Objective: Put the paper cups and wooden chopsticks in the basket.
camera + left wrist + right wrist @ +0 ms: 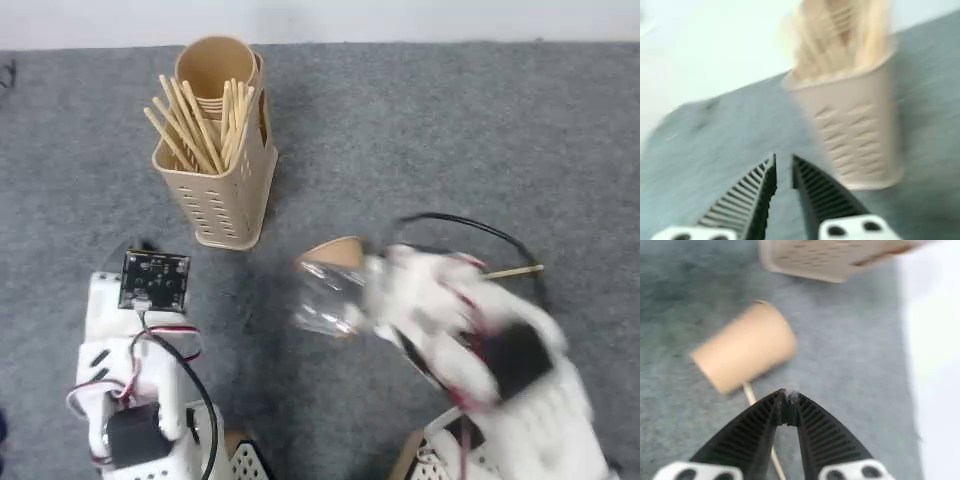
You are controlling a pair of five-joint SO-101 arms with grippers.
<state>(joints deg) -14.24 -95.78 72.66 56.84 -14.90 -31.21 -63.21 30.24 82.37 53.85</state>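
Just beyond the right hand [788,399], pressed together, paper cup [742,347] on its side

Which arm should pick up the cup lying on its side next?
Left. The right gripper sits beside the tipped paper cup and loose chopstick but is shut; the left gripper faces the basket, farther from both, but is opening.

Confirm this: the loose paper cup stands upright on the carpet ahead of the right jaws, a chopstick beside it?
Not upright: the right wrist view shows the paper cup lying on its side on the carpet ahead of the right jaws, a chopstick beside it.
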